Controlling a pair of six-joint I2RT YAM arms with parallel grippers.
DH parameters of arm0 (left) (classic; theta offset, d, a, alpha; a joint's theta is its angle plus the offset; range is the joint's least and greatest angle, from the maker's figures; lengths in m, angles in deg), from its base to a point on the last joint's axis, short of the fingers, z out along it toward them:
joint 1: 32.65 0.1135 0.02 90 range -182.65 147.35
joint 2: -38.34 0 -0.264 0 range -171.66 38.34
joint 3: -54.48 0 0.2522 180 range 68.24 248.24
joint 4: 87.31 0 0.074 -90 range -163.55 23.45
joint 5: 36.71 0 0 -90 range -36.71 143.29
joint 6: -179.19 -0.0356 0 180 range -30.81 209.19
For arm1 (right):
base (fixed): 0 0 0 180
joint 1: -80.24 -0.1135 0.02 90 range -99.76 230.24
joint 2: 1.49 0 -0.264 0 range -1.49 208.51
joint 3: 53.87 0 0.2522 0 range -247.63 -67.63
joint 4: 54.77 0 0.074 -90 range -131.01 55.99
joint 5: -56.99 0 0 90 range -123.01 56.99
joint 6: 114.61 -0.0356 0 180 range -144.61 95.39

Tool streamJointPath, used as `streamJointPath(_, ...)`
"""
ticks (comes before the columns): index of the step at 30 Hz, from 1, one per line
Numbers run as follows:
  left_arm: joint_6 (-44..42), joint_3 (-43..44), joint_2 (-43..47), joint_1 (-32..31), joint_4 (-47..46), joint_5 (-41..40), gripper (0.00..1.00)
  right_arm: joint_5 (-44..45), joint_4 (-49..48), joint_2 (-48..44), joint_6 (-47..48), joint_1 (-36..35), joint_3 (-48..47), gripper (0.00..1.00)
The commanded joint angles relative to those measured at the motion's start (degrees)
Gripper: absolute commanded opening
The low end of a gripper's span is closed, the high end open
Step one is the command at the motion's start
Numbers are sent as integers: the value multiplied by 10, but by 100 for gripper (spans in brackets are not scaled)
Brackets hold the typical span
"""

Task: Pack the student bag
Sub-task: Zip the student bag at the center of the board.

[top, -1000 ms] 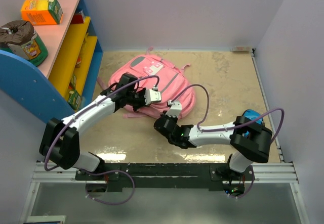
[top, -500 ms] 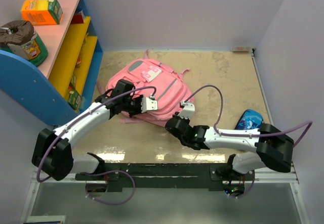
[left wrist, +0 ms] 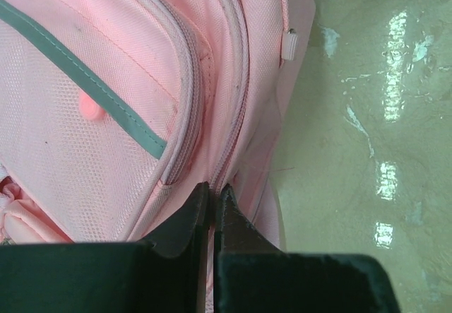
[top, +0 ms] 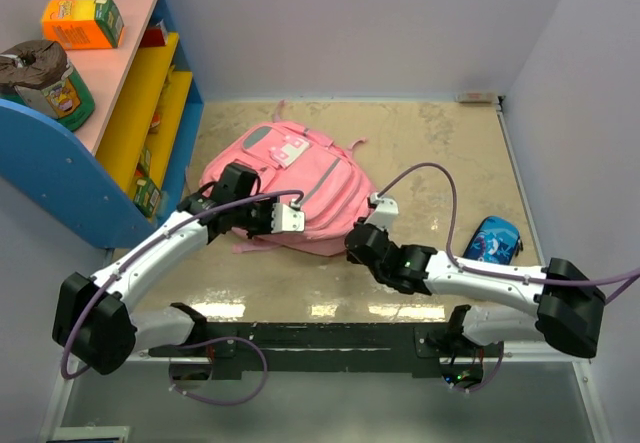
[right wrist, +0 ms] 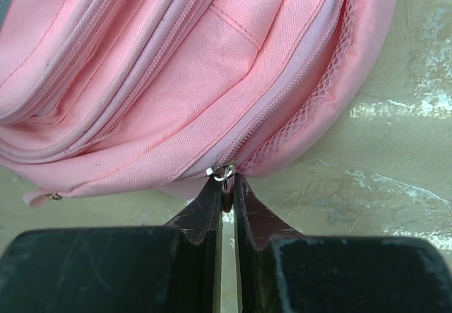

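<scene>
Two grippers are pinched onto the bag (top: 320,168), a soft, rounded pink pack of woven cloth. It lies flat at the centre of the overhead view on the table (top: 450,153), whose top is glossy, beige and marbled.

At the bottom middle of its wrist view, the left gripper (left wrist: 210,194) has its hard black jaws almost together on a ridge of pink cloth beside a zip track. The fingers themselves hide how much cloth lies between them. Above it are a fine mesh-textured panel, a grey-green strip and curved, piped seams.

The right gripper (right wrist: 226,186) is squeezed narrow on the pull (right wrist: 224,172), a small metal ring at the end of a zip. The jaws mostly cover the part below the ring. To its right bulges a net pocket (right wrist: 321,108) of open pink netting.

From above, the arms cover the bag's lower edge, and both sets of fingertips are hard to make out.

A small blue pouch (top: 490,241) lies at the right of the overhead view, its print too small to read. A blue and yellow shelf (top: 150,93) is cut off at the upper left.
</scene>
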Motion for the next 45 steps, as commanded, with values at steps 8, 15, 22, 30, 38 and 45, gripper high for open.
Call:
streamJointPath(8, 98, 107, -14, 11, 89, 27, 70, -119, -103, -65, 80, 18, 93, 0)
streamJointPath(15, 152, 136, 14, -47, 83, 131, 83, -163, -147, -80, 104, 18, 99, 0)
streamJointPath(22, 162, 89, -49, -188, 5, 55, 77, -178, -142, -77, 92, 18, 99, 0)
streamJointPath(30, 166, 88, -93, -220, -52, -18, 70, -186, -142, -92, 86, 18, 107, 0)
streamJointPath(38, 157, 62, -124, -239, -115, -121, 67, -194, -151, -81, 91, 18, 106, 0)
streamJointPath(45, 145, 73, -161, -248, -115, -141, 40, -204, -163, -90, 90, 18, 110, 0)
